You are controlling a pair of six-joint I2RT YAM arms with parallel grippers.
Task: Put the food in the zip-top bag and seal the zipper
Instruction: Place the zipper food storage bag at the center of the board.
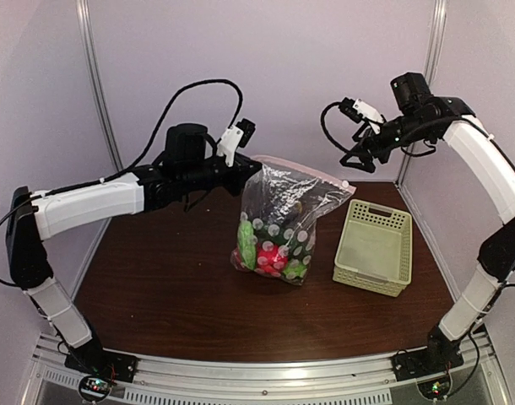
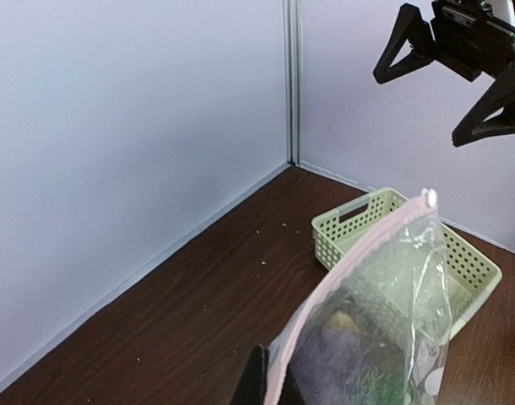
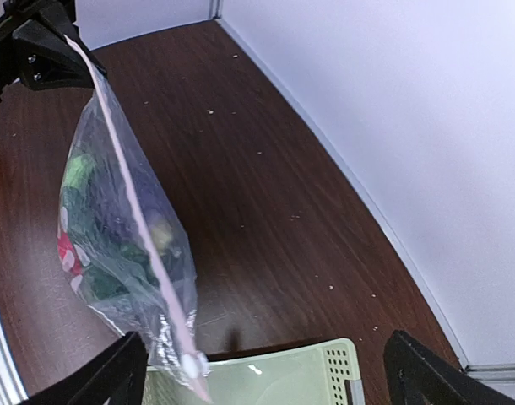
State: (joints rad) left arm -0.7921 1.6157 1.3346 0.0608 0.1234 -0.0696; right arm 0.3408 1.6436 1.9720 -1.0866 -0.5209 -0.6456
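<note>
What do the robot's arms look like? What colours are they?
The left arm and the right arm match. Each has long white rounded shells joined by chunky black joints. Thin black cables loop along them. Each arm ends in a black claw, like the right gripper. It has two triangle-shaped fingers with a hole through the middle.

— Whereabouts of the zip-top bag (image 1: 283, 211)?
— Over the middle of the table (image 1: 156, 287), hung by its top left corner from the left gripper (image 1: 251, 173). Food (image 1: 270, 253) down in its bottom.
— And rightward?
— Basket (image 1: 384, 253) just beside, on the table. Right gripper (image 1: 359, 160) higher up, between bag and basket, apart from both.
</note>
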